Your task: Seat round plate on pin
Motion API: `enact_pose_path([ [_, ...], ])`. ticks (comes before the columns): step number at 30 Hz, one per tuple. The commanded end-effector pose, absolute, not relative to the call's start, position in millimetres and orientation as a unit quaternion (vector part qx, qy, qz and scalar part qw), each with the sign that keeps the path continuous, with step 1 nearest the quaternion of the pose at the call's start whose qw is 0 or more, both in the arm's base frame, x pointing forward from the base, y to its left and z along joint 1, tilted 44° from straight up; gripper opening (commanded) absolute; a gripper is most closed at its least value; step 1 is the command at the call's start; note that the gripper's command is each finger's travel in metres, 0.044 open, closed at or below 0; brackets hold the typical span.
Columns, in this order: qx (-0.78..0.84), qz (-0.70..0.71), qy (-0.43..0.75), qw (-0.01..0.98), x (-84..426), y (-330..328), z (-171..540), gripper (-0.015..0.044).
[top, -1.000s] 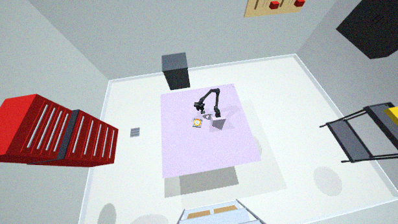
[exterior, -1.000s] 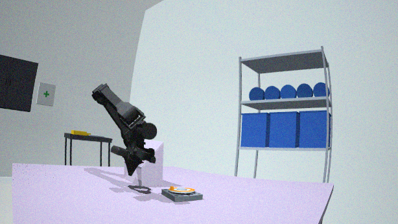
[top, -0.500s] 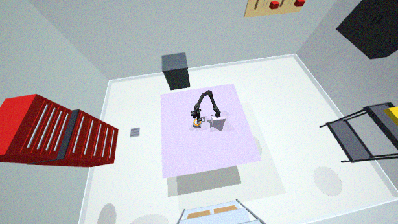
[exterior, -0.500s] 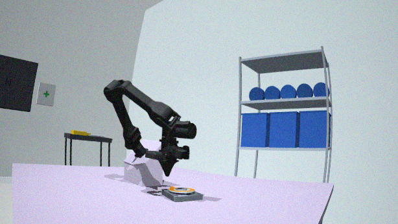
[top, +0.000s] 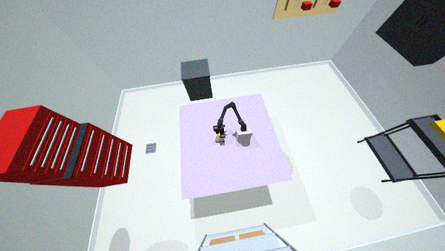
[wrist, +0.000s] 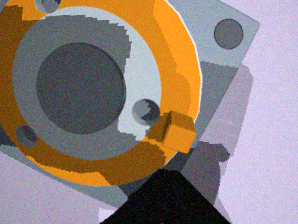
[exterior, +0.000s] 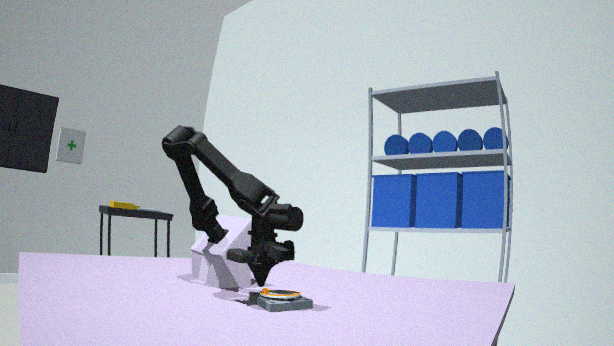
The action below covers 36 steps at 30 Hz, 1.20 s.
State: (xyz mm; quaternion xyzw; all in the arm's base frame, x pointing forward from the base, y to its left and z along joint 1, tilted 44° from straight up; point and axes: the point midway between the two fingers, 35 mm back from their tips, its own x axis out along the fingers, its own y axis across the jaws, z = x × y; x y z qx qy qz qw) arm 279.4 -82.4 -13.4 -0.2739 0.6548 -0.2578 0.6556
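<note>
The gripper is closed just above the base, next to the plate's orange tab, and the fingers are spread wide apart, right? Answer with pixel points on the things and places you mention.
Not quite: the fingers are together, as the wrist view shows. The gripper (exterior: 261, 284) (wrist: 166, 179) is indeed just above the base (exterior: 289, 305) (wrist: 240, 25), next to the plate's orange tab (exterior: 265, 291) (wrist: 179, 137).

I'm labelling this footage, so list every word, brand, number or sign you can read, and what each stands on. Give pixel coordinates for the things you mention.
A green cross, "+", a sign without letters: on the white wall box (exterior: 71, 145) in the exterior view.
No words, labels, brands or numbers can be read anywhere else.
</note>
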Motion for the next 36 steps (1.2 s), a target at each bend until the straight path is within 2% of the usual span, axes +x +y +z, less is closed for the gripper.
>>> enact_pose_path([
  [1, -0.277, -0.257, 0.654, 0.655, 279, -88, -19, 0.0],
  [36, -0.277, -0.257, 0.653, 0.656, 304, -94, -14, 0.0],
])
